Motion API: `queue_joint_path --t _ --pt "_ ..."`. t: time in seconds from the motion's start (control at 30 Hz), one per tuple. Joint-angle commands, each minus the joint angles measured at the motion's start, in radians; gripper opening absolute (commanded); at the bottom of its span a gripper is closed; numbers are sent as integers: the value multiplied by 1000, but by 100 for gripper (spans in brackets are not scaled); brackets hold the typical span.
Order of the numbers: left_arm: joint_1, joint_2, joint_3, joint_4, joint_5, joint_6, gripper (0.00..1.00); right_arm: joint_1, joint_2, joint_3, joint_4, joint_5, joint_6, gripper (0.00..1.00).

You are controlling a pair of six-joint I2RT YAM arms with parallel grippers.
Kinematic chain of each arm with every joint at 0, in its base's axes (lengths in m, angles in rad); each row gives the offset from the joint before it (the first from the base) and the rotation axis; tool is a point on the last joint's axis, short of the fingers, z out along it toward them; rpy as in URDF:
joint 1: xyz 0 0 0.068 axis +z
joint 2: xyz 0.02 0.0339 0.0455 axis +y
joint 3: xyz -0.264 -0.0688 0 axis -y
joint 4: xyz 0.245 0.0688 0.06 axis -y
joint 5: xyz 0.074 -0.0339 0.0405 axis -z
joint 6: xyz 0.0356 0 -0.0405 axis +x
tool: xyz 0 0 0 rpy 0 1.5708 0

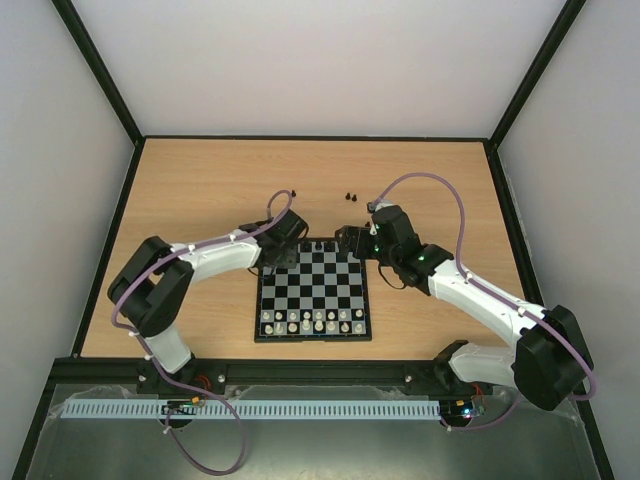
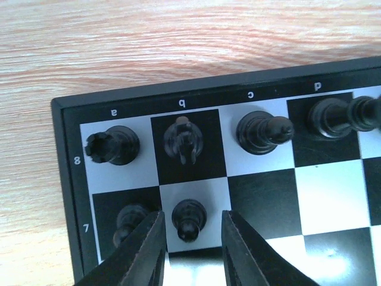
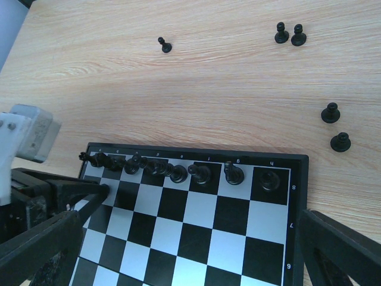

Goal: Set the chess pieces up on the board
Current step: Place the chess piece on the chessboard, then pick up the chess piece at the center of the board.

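Note:
The board [image 1: 313,298] lies mid-table. Black chess pieces fill its far row; in the left wrist view these include a rook [image 2: 113,145], knight [image 2: 183,140] and bishop [image 2: 262,132]. My left gripper [image 2: 191,250] is open over the board's far-left corner [image 1: 285,258]. A black pawn [image 2: 189,217] stands on b7 between the fingers with a gap on each side. Another pawn [image 2: 128,220] stands on a7. My right gripper [image 3: 190,256] is wide open and empty above the board's far-right part [image 1: 350,240]. Loose black pawns [image 3: 330,112] [image 3: 340,142] [image 3: 281,33] [image 3: 164,45] stand on the table.
White pieces [image 1: 315,320] line the board's near rows. The loose pawns beyond the board also show in the top view [image 1: 349,195] [image 1: 297,192]. The left gripper's body [image 3: 59,193] shows at the left of the right wrist view. Black frame rails edge the wooden table [image 1: 200,180].

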Motion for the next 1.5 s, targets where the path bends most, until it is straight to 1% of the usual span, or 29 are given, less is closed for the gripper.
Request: queue_joint_path --t 0.0,0.17,0.27,0.33,0.43,0.57,0.7,0.87,1.0,1.2,1.47 --pt "-29 -94 44 -73 3 -4 31 -2 -3 -2 -13 6 -10 99" --pt "-61 -183 129 -158 3 -1 35 -1 -3 -2 -14 9 -10 99" --pt "-47 -179 219 -188 -16 35 41 -2 -1 -2 -12 8 -8 99" --pt "-7 -128 302 -209 -9 72 43 -2 0 -2 -12 10 -8 100" --pt "69 -22 428 -214 41 124 50 -2 -1 -3 -15 21 -9 100" --pt "153 186 623 -264 100 176 56 -2 0 -2 -17 30 -11 100" --pt "198 344 793 -295 150 201 59 -2 3 -2 -18 38 -14 100" --pt "232 487 927 -324 190 211 60 -2 11 1 -19 39 -14 100" --pt "263 569 983 -327 228 217 60 -2 11 1 -19 36 -14 100" --pt "285 625 1021 -325 260 216 58 -2 16 2 -18 31 -14 100" --pt "288 688 1077 -347 251 212 52 -2 20 2 -16 32 -14 100"
